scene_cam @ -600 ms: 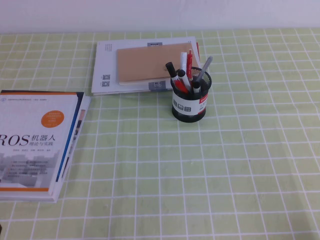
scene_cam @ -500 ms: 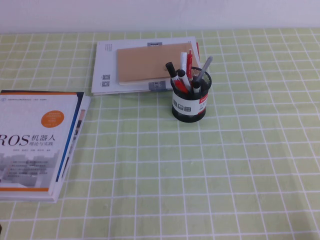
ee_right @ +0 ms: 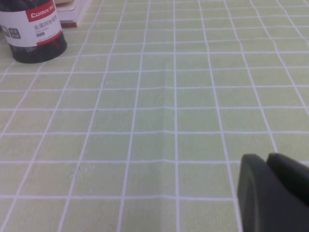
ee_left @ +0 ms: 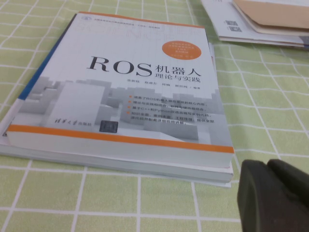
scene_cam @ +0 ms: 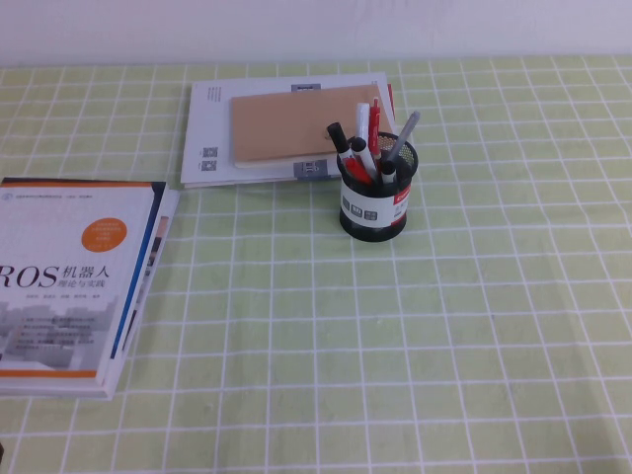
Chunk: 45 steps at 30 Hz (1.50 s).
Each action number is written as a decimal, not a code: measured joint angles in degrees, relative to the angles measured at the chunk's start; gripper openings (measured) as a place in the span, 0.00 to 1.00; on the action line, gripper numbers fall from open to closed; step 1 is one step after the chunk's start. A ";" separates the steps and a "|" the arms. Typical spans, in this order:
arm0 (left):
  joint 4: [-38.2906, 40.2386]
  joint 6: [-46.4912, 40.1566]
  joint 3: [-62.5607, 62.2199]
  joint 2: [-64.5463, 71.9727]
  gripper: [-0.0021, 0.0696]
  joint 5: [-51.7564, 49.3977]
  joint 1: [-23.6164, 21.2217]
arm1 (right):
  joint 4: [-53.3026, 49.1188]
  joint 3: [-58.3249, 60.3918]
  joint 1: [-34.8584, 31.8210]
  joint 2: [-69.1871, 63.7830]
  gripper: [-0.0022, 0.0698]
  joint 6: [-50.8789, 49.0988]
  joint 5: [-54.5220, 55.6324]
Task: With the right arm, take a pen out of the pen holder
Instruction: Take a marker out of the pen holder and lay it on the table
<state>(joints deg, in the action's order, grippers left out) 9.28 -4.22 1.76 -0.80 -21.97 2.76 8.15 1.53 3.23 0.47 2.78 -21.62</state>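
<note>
- pen holder [scene_cam: 374, 202], black mesh, stands at one o'clock from the middle of the table [scene_cam: 444, 326], with pens [scene_cam: 361, 148] leaning inside it.
- papers [scene_cam: 281, 128] lie at its eleven o'clock; a book [scene_cam: 69, 276] lies at the table's nine o'clock.
- right gripper [ee_right: 267, 162] is closed and empty, low over the table, well apart from the holder.
- left gripper [ee_left: 267, 166] is closed and empty, near the book's corner.

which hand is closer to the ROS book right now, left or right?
Left. The left hand sits just off a corner of the ROS book, not touching. The right hand is over bare tablecloth facing the pen holder, with the book nowhere in its view.
</note>
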 joint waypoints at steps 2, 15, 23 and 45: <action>0.00 0.00 0.00 0.00 0.02 0.00 0.00 | 0.00 0.00 0.00 0.00 0.01 0.00 0.00; 0.00 0.00 0.00 0.00 0.02 0.00 0.00 | 17.09 0.00 0.00 0.00 0.01 0.00 14.67; 0.00 0.00 0.00 0.00 0.02 0.00 0.00 | 26.92 0.00 0.00 0.00 0.01 0.00 18.85; 0.00 0.00 0.00 0.00 0.02 0.00 0.00 | 27.95 -22.25 0.00 -29.64 0.01 12.96 -4.04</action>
<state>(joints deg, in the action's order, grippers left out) 9.28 -4.22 1.76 -0.80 -21.97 2.76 36.10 -20.72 3.23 -29.17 15.74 -25.66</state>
